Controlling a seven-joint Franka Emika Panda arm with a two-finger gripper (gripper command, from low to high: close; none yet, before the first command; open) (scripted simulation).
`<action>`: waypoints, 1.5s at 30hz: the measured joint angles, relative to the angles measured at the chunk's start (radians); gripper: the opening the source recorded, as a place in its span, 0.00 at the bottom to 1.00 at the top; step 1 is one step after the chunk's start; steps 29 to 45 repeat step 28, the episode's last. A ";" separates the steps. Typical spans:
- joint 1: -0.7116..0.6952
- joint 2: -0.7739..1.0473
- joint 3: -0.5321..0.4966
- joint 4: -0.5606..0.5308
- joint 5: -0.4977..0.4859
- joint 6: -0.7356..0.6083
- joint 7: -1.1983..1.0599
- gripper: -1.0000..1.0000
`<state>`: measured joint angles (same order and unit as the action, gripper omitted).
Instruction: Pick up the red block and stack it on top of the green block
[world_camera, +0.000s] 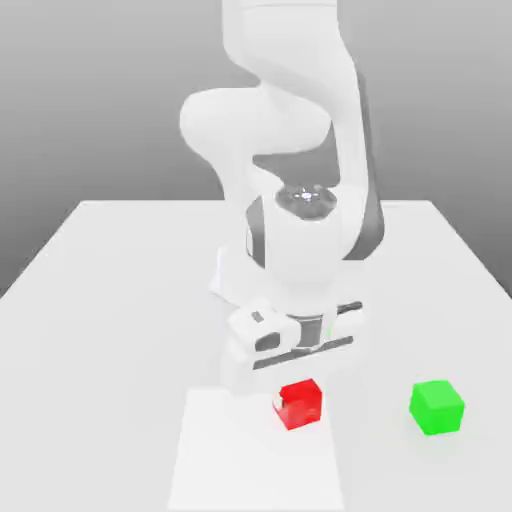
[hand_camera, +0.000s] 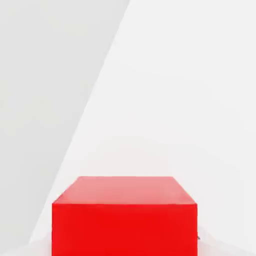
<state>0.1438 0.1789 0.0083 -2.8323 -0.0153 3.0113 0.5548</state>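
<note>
The red block (world_camera: 303, 407) sits on the white table (world_camera: 120, 300) near the front, seemingly at the same level as the green block (world_camera: 437, 407). The green block stands apart, toward the exterior view's right. My gripper (world_camera: 297, 394) is lowered straight onto the red block, with the white hand (world_camera: 285, 335) right above it. In the hand view the red block (hand_camera: 125, 217) looms very close, showing its top face and one side face.
The arm's base and white links (world_camera: 300, 200) rise behind the blocks at the table's middle. A lighter rectangular patch (world_camera: 250, 460) lies on the table at the front, under the red block. The table's edges run at left and right.
</note>
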 joint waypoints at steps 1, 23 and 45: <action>-0.001 -0.030 0.002 -0.004 0.002 -0.026 -0.002 0.00; 0.326 -0.074 0.137 0.202 -0.022 -0.276 0.599 0.00; 0.336 -0.003 0.119 0.206 -0.051 -0.211 0.623 1.00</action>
